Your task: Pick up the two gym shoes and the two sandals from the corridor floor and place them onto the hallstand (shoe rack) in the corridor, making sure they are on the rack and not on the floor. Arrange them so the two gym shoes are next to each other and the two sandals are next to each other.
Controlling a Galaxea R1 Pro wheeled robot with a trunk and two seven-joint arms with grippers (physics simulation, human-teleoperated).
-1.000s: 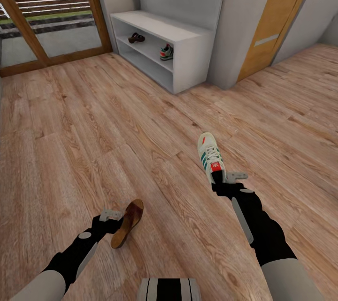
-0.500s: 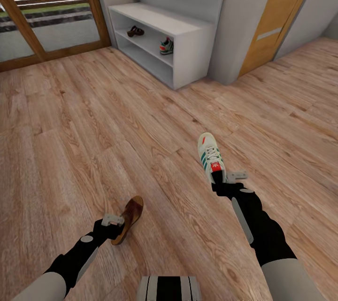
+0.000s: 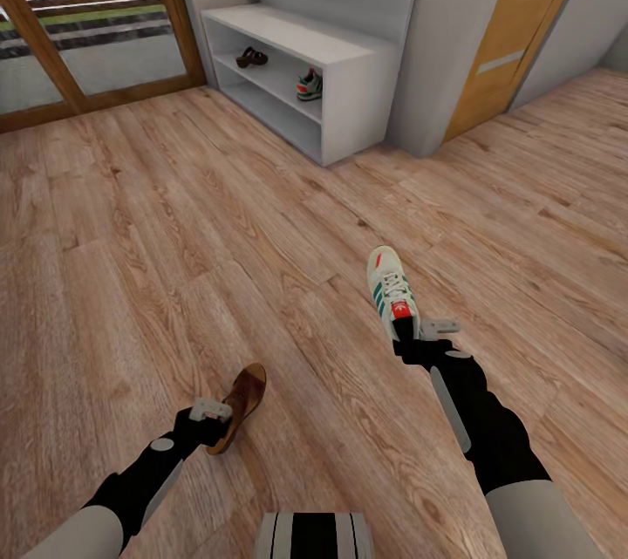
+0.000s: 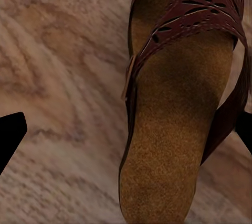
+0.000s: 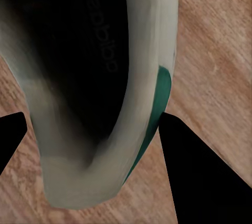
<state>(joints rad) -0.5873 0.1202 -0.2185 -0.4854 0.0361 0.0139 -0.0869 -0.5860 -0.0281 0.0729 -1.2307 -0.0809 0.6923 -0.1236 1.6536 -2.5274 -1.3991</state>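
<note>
One gripper carries a shoe above the wooden floor (image 3: 174,219): the right gripper (image 3: 410,334) is clenched on the heel of a gym shoe (image 3: 390,289), its toe pointing far, and the left gripper (image 3: 212,419) is open around a sandal (image 3: 240,405) on the floor at the near left (in the left wrist view the sandal (image 4: 178,103) sits between dark fingertips (image 4: 10,137)). Compared with a second ago, the left gripper and sandal sit almost where they were, and the right arm is unchanged. Count: two gym shoes, two sandals. The second gym shoe (image 3: 309,85) and second sandal (image 3: 252,58) rest well apart on the upper shelf of the hallstand (image 3: 349,62), far centre.
</note>
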